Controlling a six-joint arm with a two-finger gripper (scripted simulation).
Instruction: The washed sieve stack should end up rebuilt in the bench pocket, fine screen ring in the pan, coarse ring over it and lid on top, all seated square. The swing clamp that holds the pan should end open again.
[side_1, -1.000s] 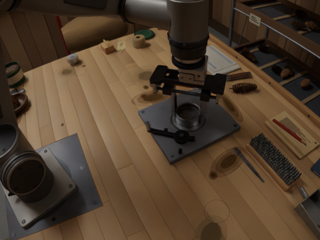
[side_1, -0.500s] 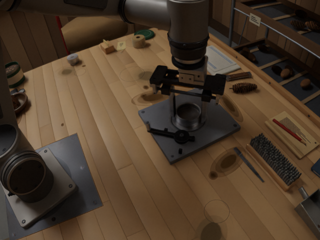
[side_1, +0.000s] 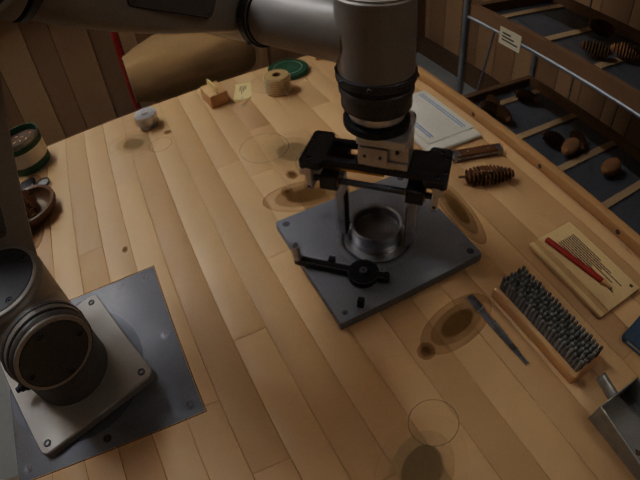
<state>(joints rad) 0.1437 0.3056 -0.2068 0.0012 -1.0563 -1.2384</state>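
The metal sieve stack (side_1: 376,232) sits in the pocket of the grey bench plate (side_1: 380,254), its open top showing a dark screen inside. My gripper (side_1: 377,219) hangs straight above it with a finger down either side of the stack, open and holding nothing. The black swing clamp (side_1: 344,268) lies on the plate in front of the stack, its arm pointing left, away from the pan. No lid is on the stack, and I cannot tell how many rings it holds.
A metal scoop (side_1: 620,423) sits at the right edge, nearer than a brush (side_1: 550,318) and a thin blade (side_1: 497,329). A pine cone (side_1: 487,175) and a notepad (side_1: 442,121) lie behind the plate. My arm's base (side_1: 62,361) stands at the near left.
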